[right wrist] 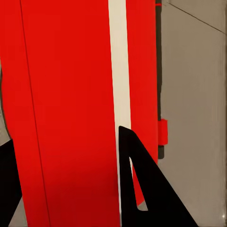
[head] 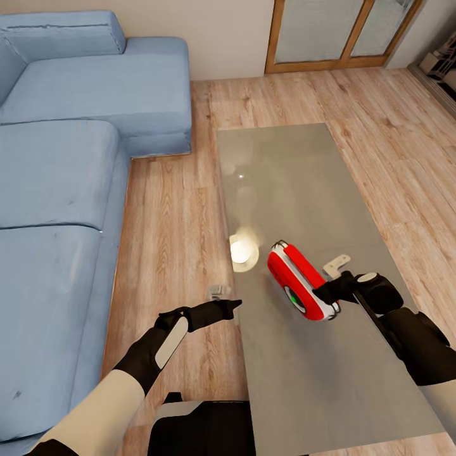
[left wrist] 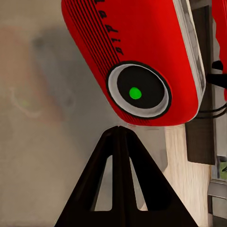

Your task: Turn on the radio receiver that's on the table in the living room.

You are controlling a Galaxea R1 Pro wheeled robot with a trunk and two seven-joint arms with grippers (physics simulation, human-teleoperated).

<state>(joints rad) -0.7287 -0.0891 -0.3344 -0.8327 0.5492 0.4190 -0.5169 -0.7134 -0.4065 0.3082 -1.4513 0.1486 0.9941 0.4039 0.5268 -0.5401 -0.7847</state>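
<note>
Head view, left to right: a blue sectional sofa point(head: 63, 145) lines the wall side of the living room, the plank floor point(head: 171, 209) runs beside it, and the long grey table point(head: 285, 177) stretches away toward wood-framed glass doors point(head: 335, 35). The left gripper point(head: 234, 306) hangs at the table's near-left edge, its fingers pressed together to a point and holding nothing, aimed at the radio receiver point(head: 301, 278). The receiver is held in the air above the near half of the table, tipped on its side, with the right gripper point(head: 329, 292) against its near end. In the left wrist view the closed fingers point(left wrist: 120, 189) point just below the round dark dial point(left wrist: 137, 92), where a green dot glows; whether that dot means the set is already on is a guess. The right wrist view shows one black finger point(right wrist: 142, 189) over the red shell and white band point(right wrist: 120, 71) and another at the far edge, so the claw appears closed around the body. The glossy casing looks rigid, light and likely slippery, so a hold across its flat sides seems safest, leaving the dial end free. The thin handle is barely discernible at the radio's far end.
</note>
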